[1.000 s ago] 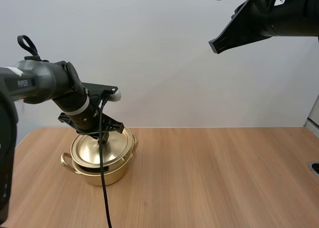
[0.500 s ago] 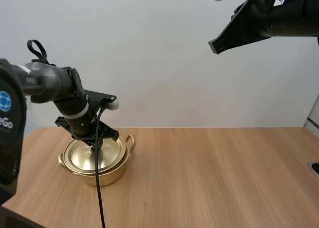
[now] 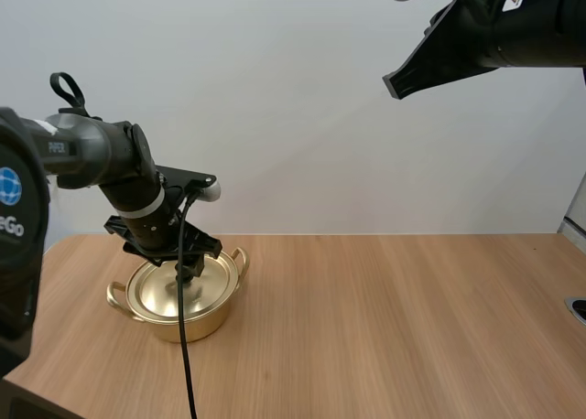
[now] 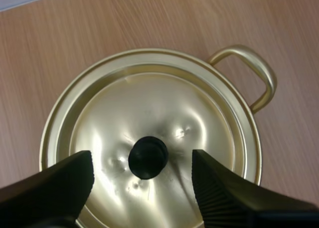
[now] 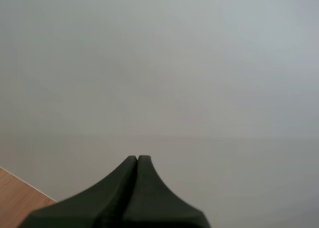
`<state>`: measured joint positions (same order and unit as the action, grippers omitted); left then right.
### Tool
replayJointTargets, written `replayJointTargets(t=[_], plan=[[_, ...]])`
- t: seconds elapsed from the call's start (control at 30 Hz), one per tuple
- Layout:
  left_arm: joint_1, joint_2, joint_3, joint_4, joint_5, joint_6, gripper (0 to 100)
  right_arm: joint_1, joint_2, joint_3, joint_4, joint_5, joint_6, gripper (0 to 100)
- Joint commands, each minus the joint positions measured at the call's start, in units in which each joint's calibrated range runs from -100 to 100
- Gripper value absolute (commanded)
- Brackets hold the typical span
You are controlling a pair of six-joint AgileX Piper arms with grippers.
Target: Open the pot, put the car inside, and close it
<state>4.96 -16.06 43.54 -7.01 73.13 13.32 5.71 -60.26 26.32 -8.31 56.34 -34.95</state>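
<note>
— How does the left gripper (image 4: 142, 164) stand?

— Its two black fingers (image 4: 219, 188) are spread wide, ribbed faces turned inward. The round black knob (image 4: 148, 157) lies between them with a gap on either side, so neither finger touches it. They hold nothing.

— And the knob belongs to?

— The domed gold metal lid (image 4: 149, 103), which sits level inside the rim of the shiny gold metal pot (image 3: 188, 323). The pot is closed. In the high view the left gripper (image 3: 189, 269) hangs right over the lid's centre.

— Where is the pot?

— Toward the left end of the light wooden table (image 3: 403, 327), nearer the back edge than the front. One curved loop handle (image 4: 251, 73) juts out past the rim, clear of the fingers.

— Room to move?

— Bare wood stretches from the pot rightward across the table.

— The right gripper (image 3: 403, 82)?

— It is high above the table, well apart from the pot. In its own wrist view the right gripper (image 5: 137, 161) has its fingers pressed together as one dark wedge, with nothing between them.
</note>
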Motion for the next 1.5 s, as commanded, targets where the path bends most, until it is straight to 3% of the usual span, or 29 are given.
replayJointTargets(t=[0.0,0.27,0.4,0.57,0.67,0.77,0.93,1.0,1.1,1.23,1.37,1.47], plan=[[0.02,-1.36,-1.13,-1.83,-3.54,-0.35,100,0.01,0.06,0.05,0.74,0.15,0.15,0],[0.02,-19.44,0.92,-19.0,-28.54,2.87,100,0.01,0.06,7.38,2.53,-0.11,3.13,0],[0.02,-35.25,11.15,-19.72,-41.73,5.18,96,0.01,0.06,15.74,2.44,-9.09,4.79,0],[0.02,-56.12,28.53,-19.72,-42.55,5.18,96,0.01,0.06,22.87,2.02,-14.76,4.79,0],[0.02,-66.46,37.53,-18.82,-45.73,6.48,96,0.01,-0.09,25.13,2.02,-14.93,4.87,0],[-0.58,-72.57,39.68,-16.52,-47.84,6.94,96,0.01,-0.23,25.87,2.12,-15.33,7.44,0],[-0.84,-75.87,39.66,-16.13,-33.19,6.94,89,0.01,-2.61,25.87,2.39,-13.49,21.29,0],[-0.84,-76.14,39.42,-16.13,-32.91,6.94,87,0.01,-3.77,25.87,3.5,-11.01,23.49,0],[-1.0,-76.29,39.14,-16.13,-36.07,4.58,86,0.01,-4.71,25.87,3.5,-3.32,23.4,0],[-1.08,-80.43,39.0,-14.66,-37.02,1.06,86,0.01,-5.22,25.87,-2.01,4.94,22.61,0],[-1.01,-83.94,39.26,-5.59,-34.27,-8.04,86,0.01,-5.22,25.87,-0.78,3.53,23.03,0],[-0.99,-83.94,40.52,-0.66,-35.78,-11.68,74,-1.82,-6.25,26.58,0.48,-1.92,23.84,0]])
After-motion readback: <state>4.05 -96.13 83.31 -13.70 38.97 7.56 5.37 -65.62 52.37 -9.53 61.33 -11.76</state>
